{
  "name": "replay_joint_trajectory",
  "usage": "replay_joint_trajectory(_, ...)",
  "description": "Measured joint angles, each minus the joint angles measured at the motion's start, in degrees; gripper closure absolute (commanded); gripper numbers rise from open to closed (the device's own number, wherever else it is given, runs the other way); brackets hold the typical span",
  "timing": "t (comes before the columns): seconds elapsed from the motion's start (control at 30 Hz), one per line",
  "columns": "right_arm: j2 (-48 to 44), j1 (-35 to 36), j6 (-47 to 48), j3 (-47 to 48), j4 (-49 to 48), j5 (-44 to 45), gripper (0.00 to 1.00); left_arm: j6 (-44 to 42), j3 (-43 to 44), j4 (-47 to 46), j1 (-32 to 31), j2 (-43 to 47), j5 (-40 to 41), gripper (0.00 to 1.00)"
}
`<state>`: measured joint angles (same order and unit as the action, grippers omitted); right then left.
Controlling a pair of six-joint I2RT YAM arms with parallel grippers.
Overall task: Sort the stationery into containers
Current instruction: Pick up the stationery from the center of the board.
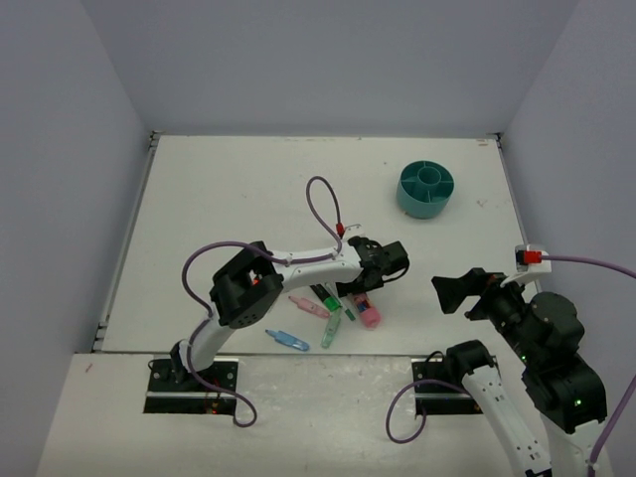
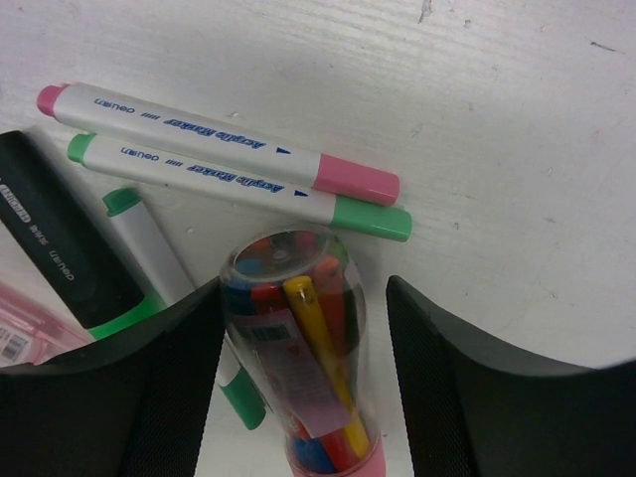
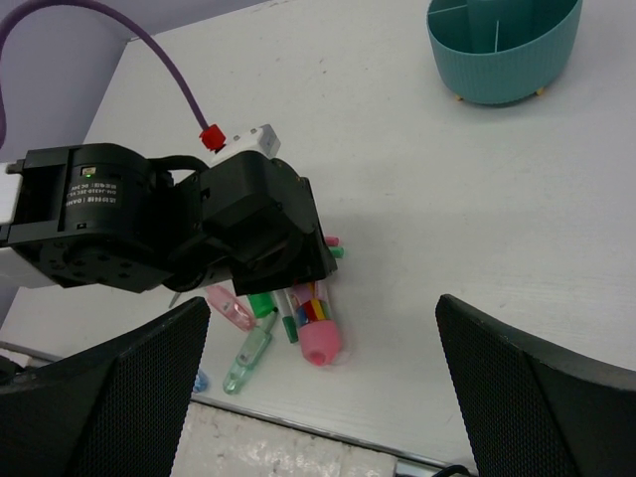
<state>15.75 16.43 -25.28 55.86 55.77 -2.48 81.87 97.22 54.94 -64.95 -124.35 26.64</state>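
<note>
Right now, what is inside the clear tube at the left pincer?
Coloured sticks, red, yellow, orange and blue, show through the tube. Its label covers some; what they are is unclear.

Clear tube [image 2: 298, 368] of coloured pieces between left hand's [image 2: 303, 288] parted fingers [image 2: 119, 397], pink marker [image 2: 219, 141] touching green marker [image 2: 238, 184]

My left gripper [image 2: 303, 288] straddled a clear tube of pens [image 2: 298, 368]. A pink-capped marker [image 2: 219, 149] and a green-capped marker [image 2: 238, 189] lay crosswise just beyond it, and a black bar [image 2: 60, 238] crowded the left finger. Bare counter [image 1: 248, 189] lay free toward the teal organizer [image 1: 425, 189].
</note>
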Motion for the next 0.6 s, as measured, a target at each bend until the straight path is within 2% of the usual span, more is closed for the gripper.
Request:
replay_joint_trajectory(0.2, 0.0, 0.0, 0.0, 0.0, 0.0, 0.0, 0.01, -0.9, -0.6, -2.0, 0.0, -0.9, -1.1, 0.59)
replay_joint_trajectory(0.33, 0.0, 0.0, 0.0, 0.0, 0.0, 0.0, 0.01, -1.5, -1.0, -2.8, 0.0, -0.8, -1.2, 0.92)
replay_joint_trajectory(0.37, 0.0, 0.0, 0.0, 0.0, 0.0, 0.0, 0.01, -1.6, -1.1, -3.0, 0.0, -0.7, -1.2, 0.98)
replay_joint_trajectory(0.6, 0.0, 0.0, 0.0, -0.2, -0.1, -0.1, 0.01, -2.2, -3.3, -5.2, -0.2, 1.6, -2.9, 1.0)
